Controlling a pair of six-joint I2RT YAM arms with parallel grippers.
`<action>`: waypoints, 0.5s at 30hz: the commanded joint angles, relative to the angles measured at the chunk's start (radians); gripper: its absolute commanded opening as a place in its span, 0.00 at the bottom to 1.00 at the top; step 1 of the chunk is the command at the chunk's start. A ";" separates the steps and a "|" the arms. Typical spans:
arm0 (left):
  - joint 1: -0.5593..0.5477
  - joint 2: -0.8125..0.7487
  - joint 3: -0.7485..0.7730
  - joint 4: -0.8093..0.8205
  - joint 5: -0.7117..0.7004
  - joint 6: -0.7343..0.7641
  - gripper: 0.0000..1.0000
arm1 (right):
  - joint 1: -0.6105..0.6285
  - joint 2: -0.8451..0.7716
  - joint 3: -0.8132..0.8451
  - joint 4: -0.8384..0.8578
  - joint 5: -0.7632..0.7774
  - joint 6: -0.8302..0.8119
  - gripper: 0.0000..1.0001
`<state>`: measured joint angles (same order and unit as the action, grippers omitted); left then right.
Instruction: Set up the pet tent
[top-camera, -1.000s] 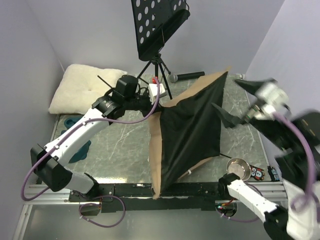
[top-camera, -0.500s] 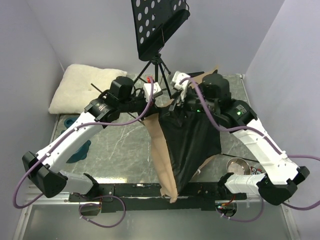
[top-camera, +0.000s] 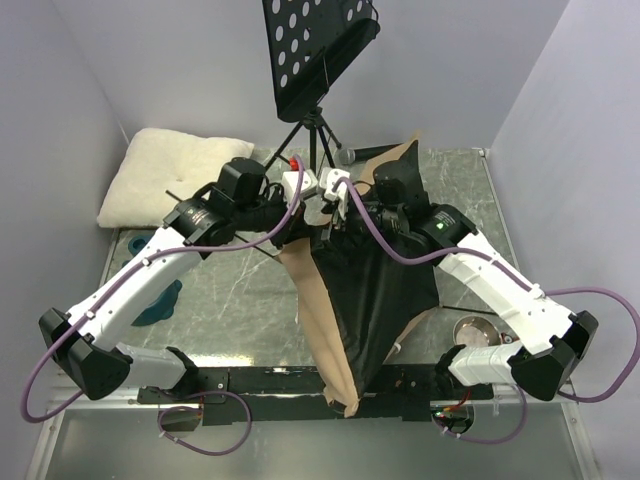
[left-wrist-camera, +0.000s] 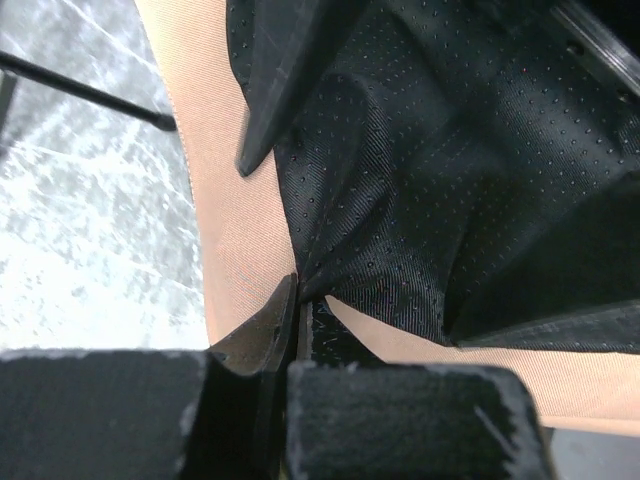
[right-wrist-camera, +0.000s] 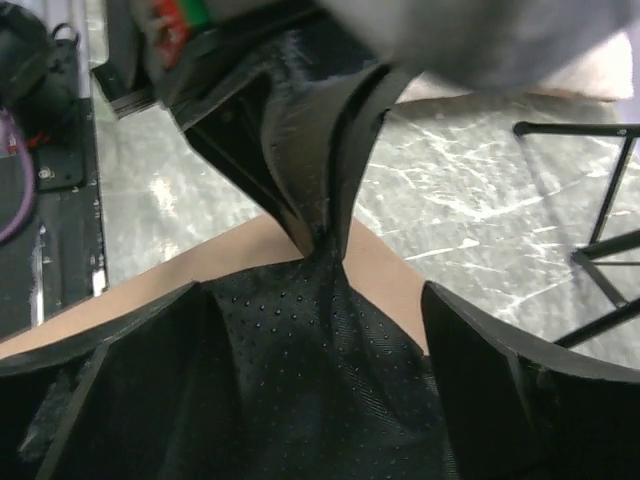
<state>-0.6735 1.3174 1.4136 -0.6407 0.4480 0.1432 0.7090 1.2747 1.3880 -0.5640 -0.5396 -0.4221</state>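
At 6 o'clock in the top view, the lower tip of the pet tent (top-camera: 365, 290) reaches the near edge of the table (top-camera: 225, 295). A small metal bowl (top-camera: 476, 331) sits just beside the tent's right flap at about 4 o'clock.

From that tip the tent runs up toward the middle of the table as a limp, folded wedge. Its black lining faces up, and a tan strip shows along its 9 o'clock side. Whether it hangs clear of the table or drags on it cannot be told.

At the wedge's top, near the centre, the two arms meet. The left gripper (left-wrist-camera: 298, 292) is fully closed, pinching a gathered fold where the black lining meets the tan edge. The right gripper (right-wrist-camera: 310, 290) comes in from 3 o'clock with its jaws spread wide on either side of the same bunch of lining. It holds nothing, and its fingers look clear of the cloth.

Farther back, a cream pillow (top-camera: 165, 175) lies at 10 o'clock and a music stand (top-camera: 320, 50) rises at 12 o'clock.

As a judgement, the task is at an early stage. One corner is gripped and raised, but the tent has no standing shape. What is left is a second hold for the right gripper, spreading the panels apart, getting the frame to open, and setting the tent upright on the table.
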 joint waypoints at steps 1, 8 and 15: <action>-0.005 -0.049 0.048 0.075 0.026 -0.051 0.01 | 0.006 -0.017 -0.056 -0.019 -0.057 -0.037 0.82; -0.003 -0.079 0.053 0.062 0.026 -0.054 0.01 | -0.008 -0.003 -0.044 -0.097 -0.026 -0.070 0.99; -0.003 -0.147 -0.019 0.147 0.044 -0.054 0.01 | -0.066 -0.055 -0.064 -0.045 -0.153 0.025 1.00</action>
<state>-0.6746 1.2583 1.4086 -0.6430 0.4511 0.1112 0.6838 1.2587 1.3361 -0.5991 -0.6037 -0.4606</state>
